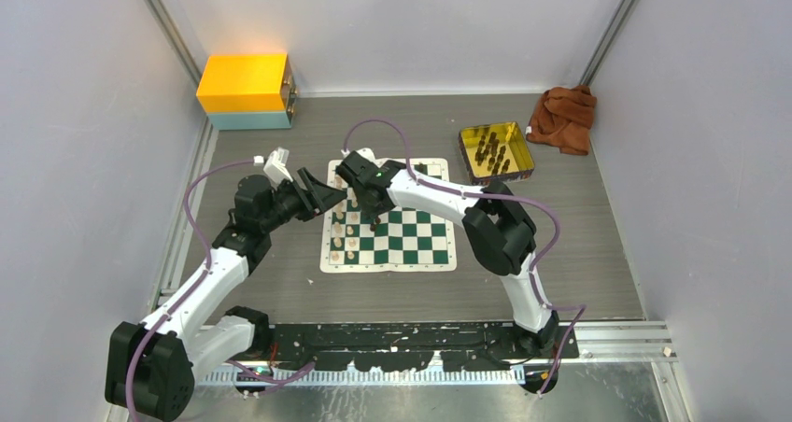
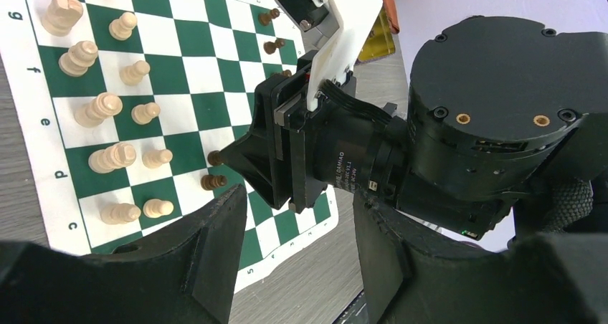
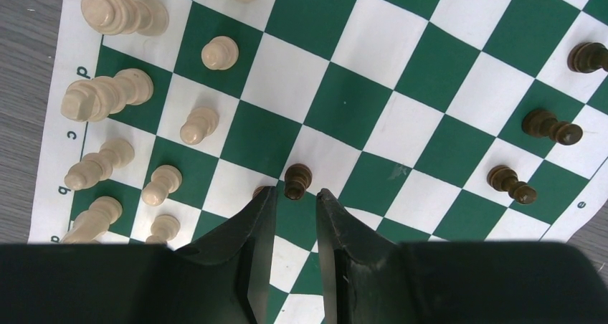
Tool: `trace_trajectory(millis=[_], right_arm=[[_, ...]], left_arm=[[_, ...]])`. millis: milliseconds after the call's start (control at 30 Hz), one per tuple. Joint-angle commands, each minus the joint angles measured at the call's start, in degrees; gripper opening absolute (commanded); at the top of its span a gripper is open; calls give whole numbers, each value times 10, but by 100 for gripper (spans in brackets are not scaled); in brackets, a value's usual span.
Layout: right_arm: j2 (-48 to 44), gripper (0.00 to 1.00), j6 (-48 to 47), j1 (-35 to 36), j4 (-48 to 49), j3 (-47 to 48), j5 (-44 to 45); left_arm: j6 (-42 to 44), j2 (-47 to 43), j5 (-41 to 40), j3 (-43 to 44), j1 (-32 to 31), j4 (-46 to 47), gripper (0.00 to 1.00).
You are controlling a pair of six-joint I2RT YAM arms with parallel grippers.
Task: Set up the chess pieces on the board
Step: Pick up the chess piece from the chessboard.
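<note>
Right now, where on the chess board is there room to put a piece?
On the board, the middle squares are bare, between the cream pieces and the dark pawns. Crowded: the cream rows, and by the right fingers, where two dark pawns stand.

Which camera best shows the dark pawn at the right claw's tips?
The right wrist view: the small dark brown pawn stands unobstructed just beyond the right claw. The left wrist view shows it small, beside that claw; the top view mostly hides it under the arm.
</note>
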Motion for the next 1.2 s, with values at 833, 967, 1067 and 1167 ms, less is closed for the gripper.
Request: trace_trajectory(millis=[833, 967, 1067, 1167], right_arm=[[24, 25, -1, 2, 19, 12, -4], [22, 14, -4, 0, 18, 12, -1], [14, 7, -7, 0, 18, 11, 5], [1, 5, -8, 0, 18, 12, 12]], left_arm=[[12, -2, 0, 3, -2, 12, 57], [11, 2, 0, 3, -2, 14, 57], [11, 3, 1, 3, -2, 15, 57], [11, 5, 1, 4, -2, 16, 57]])
